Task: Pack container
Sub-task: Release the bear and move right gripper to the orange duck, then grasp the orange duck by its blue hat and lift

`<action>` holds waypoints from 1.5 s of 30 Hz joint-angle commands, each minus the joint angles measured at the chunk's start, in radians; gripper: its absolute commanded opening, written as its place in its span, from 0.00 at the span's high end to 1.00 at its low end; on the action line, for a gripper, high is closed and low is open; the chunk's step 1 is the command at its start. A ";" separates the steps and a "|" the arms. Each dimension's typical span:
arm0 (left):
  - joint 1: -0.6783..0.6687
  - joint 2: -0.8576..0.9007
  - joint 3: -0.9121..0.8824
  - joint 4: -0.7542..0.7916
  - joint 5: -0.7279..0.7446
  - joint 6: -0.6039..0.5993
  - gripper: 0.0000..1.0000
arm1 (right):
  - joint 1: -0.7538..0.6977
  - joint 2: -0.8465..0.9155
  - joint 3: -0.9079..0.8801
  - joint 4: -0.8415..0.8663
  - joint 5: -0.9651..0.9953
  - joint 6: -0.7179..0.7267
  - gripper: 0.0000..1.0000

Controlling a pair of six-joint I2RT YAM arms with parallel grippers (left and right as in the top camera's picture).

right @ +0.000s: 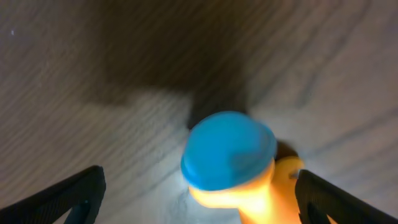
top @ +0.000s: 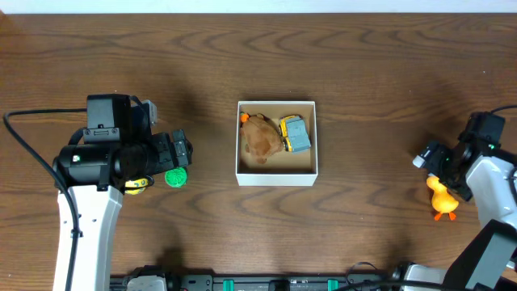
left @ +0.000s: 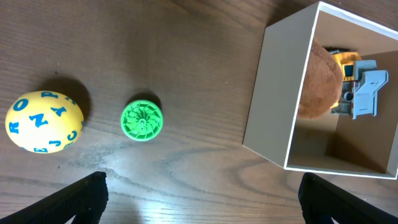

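The container (top: pixel 275 175), a white-walled square box with a brown inside, sits mid-table and is also at the right of the left wrist view (left: pixel 273 106). In it lie a brown plush toy (top: pixel 260 139) (left: pixel 320 81) and a yellow and grey toy truck (top: pixel 295 133) (left: pixel 359 84). My left gripper (top: pixel 179 152) (left: pixel 199 202) hangs open over bare wood, left of the container. A green ribbed disc (top: pixel 175 176) (left: pixel 142 120) and a yellow ball with blue letters (top: pixel 137 185) (left: pixel 43 121) lie by it. My right gripper (top: pixel 440 170) (right: pixel 199 199) stands open above a yellow duck (top: pixel 442 198) with a blue cap (right: pixel 229 149).
The table is dark brown wood (top: pixel 363 65). The left arm's white link (top: pixel 85 226) and the right arm's white link (top: pixel 493 194) stand at the near corners. A black rail (top: pixel 266 283) runs along the front edge.
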 commanded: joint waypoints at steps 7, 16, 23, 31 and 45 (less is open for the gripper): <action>0.002 -0.003 0.018 -0.006 0.010 -0.001 0.02 | -0.006 -0.006 -0.127 0.135 0.013 -0.018 0.05; 0.002 -0.003 0.018 -0.013 0.010 -0.001 0.02 | -0.006 -0.006 -0.132 0.161 0.018 0.005 0.39; 0.002 -0.003 0.018 -0.020 0.010 -0.001 0.02 | -0.006 -0.006 -0.132 0.162 0.018 0.005 0.85; 0.002 -0.003 0.018 -0.020 0.010 -0.001 0.02 | -0.003 -0.006 -0.132 0.166 0.014 0.034 0.99; 0.002 -0.003 0.018 -0.019 0.010 -0.001 0.02 | 0.225 -0.183 0.019 0.126 -0.272 -0.064 0.99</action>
